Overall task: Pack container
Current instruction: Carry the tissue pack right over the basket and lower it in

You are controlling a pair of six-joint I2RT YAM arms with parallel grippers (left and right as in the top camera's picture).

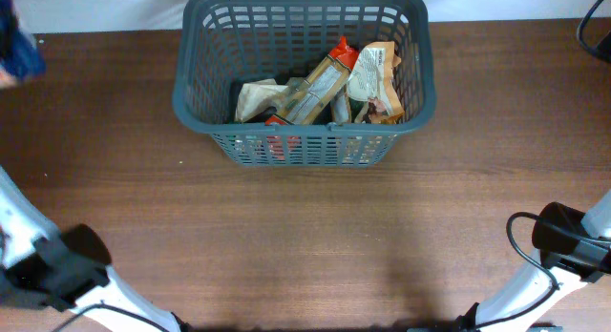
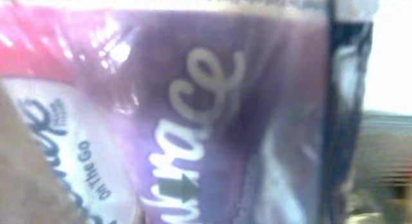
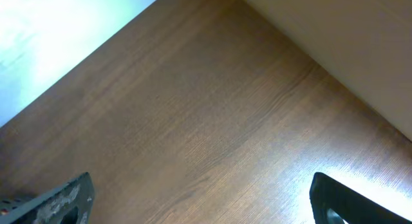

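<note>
The right gripper [image 3: 199, 193] stands wide, its two dark fingertips low in the corners of its wrist view, with only bare brown table [image 3: 193, 121] between them and nothing held. The left gripper's wrist view is mostly filled by a blurred, glossy purple packet [image 2: 212, 121] with pale cursive lettering, a red patch at the upper left and a white panel reading "On The Go". The jaws are closed on that packet. From overhead, the right arm [image 1: 573, 241] sits at the near right corner of the table and the left arm [image 1: 57, 265] at the near left. A blurred blue shape [image 1: 14, 46] shows at the far left edge, too smeared to identify. The container [image 1: 315, 149], a dark grey slotted basket, stands upright at the far middle of the table, well apart from both arms. Inside it lie a crumpled tan wrapper [image 1: 256, 98], a long tan and orange pack [image 1: 320, 84] and a beige bag [image 1: 374, 79], leaning together.
</note>
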